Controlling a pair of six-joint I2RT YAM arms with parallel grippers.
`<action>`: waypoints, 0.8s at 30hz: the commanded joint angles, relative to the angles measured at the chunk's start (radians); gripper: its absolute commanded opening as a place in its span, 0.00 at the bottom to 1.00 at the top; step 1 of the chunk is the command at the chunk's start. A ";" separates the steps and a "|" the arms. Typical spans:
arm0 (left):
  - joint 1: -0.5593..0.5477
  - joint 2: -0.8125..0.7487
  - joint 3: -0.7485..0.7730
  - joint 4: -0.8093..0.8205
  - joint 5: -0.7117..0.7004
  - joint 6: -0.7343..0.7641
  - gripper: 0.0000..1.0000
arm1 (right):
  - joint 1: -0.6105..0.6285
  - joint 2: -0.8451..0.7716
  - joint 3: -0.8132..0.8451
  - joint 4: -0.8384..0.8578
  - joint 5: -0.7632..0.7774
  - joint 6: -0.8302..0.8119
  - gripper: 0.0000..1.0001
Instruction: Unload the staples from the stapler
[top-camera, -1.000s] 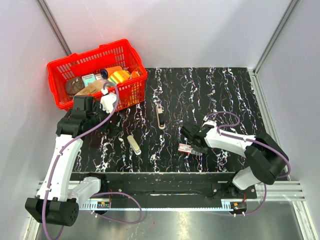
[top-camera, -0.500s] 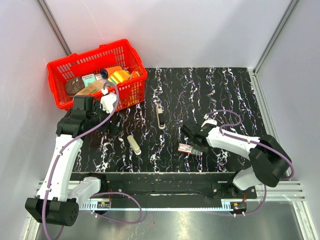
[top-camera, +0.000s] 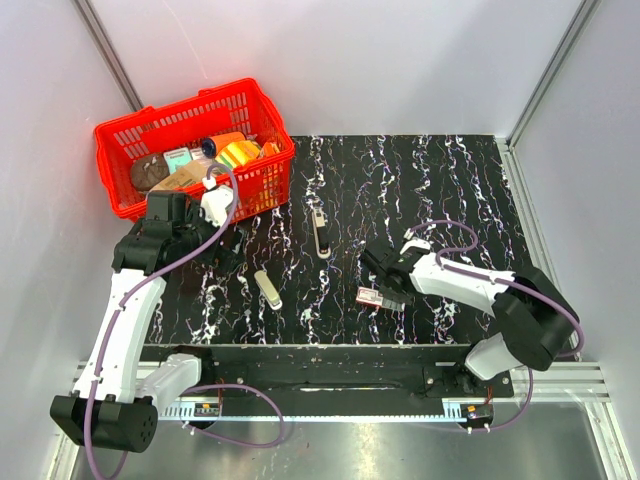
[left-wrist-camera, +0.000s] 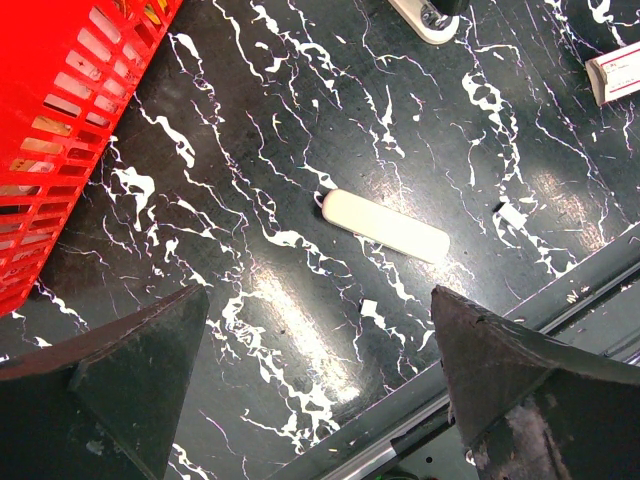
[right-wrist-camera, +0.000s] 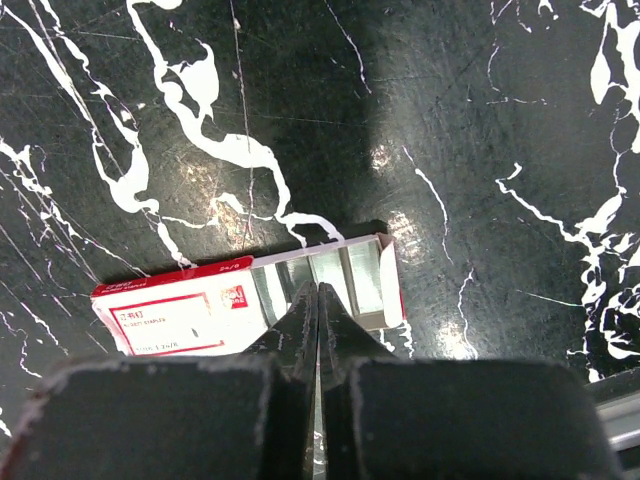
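Observation:
The stapler (top-camera: 320, 235), a slim black bar with a silver-cream top, lies on the black marbled table (top-camera: 440, 190) near the middle; its end shows at the top edge of the left wrist view (left-wrist-camera: 430, 15). My right gripper (top-camera: 386, 287) is shut, its tips (right-wrist-camera: 318, 292) right over the open tray of a red-and-white staple box (right-wrist-camera: 190, 315), where silver staple strips (right-wrist-camera: 360, 275) show. I cannot tell whether anything thin sits between the fingers. My left gripper (left-wrist-camera: 320, 400) is open and empty, low over the table left of the stapler.
An all-cream bar (top-camera: 267, 288) lies near the front edge, and it also shows in the left wrist view (left-wrist-camera: 385, 225). A red basket (top-camera: 125, 140) with several items stands at the back left. The staple box (top-camera: 371, 296) lies by the right gripper. A metal rail (top-camera: 330, 365) runs along the near edge.
My right gripper has shifted slightly left, closer over the staple box. The left arm, stapler and cream bar have not moved.

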 joint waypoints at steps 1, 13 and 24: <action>0.004 -0.015 -0.005 0.026 0.009 0.013 0.99 | -0.007 0.017 0.023 0.029 -0.008 -0.009 0.00; 0.004 -0.015 -0.018 0.035 0.006 0.013 0.99 | -0.005 0.004 0.046 0.030 0.009 -0.023 0.00; 0.007 -0.018 -0.025 0.038 0.009 0.016 0.99 | -0.007 -0.019 0.012 0.035 -0.006 -0.024 0.00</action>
